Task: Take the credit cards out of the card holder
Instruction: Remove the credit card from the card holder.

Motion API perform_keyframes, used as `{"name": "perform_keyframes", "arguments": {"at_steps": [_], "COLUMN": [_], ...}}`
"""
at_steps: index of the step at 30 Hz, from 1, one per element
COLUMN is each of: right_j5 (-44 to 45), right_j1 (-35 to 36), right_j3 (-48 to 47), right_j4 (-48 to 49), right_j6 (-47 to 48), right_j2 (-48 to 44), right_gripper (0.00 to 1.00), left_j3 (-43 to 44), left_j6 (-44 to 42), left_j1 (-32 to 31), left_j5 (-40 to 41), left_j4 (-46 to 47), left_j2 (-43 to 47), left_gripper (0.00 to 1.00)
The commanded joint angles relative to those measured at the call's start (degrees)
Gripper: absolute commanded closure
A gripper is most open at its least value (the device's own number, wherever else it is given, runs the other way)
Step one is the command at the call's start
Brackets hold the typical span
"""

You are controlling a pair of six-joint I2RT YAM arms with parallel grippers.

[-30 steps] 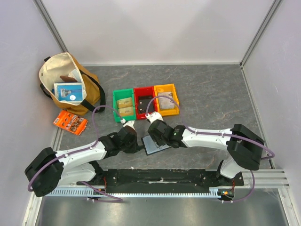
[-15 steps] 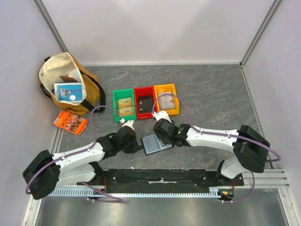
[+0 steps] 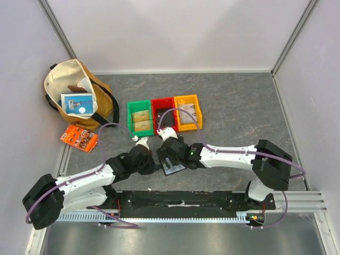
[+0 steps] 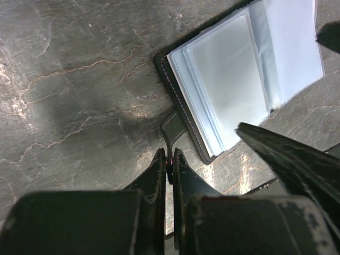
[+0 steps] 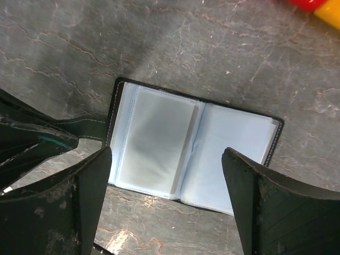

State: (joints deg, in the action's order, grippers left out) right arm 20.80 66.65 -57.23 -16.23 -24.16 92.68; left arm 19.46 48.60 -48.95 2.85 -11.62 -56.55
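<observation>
Evidently, within the last half second the right gripper (image 5: 166, 154) had moved from beside the small black bifold card holder (image 5: 191, 154) with clear plastic sleeves to directly above it, which suggested a fresh extraction attempt. Its fingers stood wide apart and empty, one by the open holder's left edge, the other over its right-hand sleeve page. The left gripper (image 4: 169, 164) was closed on the holder's black closure tab (image 4: 172, 125), anchoring it near the middle of the desk's (image 3: 239, 101) near edge. No cards were discernible.
</observation>
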Motion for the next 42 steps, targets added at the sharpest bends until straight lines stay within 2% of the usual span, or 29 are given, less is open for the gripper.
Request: {"name": "perform_keyframes", "arguments": {"at_steps": [1,12,24,35,42], "right_j5": [-1.02,1.52,6.80,5.84,2.23], "right_j1": [0.67,0.94,-1.08,-9.17,-10.14], "right_j3": [-0.69,0.28,3.53,9.68,10.56], "right_j4": [3.31,3.22,-0.82,-1.88,-1.00], "right_j6": [-1.85,-2.47,-1.15,1.75,2.98], "right_j2": [2.32,6.28,-1.18,-7.43,-8.75], "right_gripper": [0.09,0.11,0.30,0.36,0.37], "left_j3": [-0.48,-0.66,-0.30,-0.13,0.22], "left_j6": [2.47,2.29,1.32,0.88,0.62], "left_j1": [-0.18,-0.18,-0.18,-0.09,-0.18], "left_j5": [-0.04,0.40,1.72,1.37,1.19], "left_j4": [2.65,2.13,-2.27,-2.36,-1.74], "left_j2": [1.18,1.45,2.68,2.33,1.54], "left_gripper": [0.98,0.98,0.98,0.98,0.98]}}
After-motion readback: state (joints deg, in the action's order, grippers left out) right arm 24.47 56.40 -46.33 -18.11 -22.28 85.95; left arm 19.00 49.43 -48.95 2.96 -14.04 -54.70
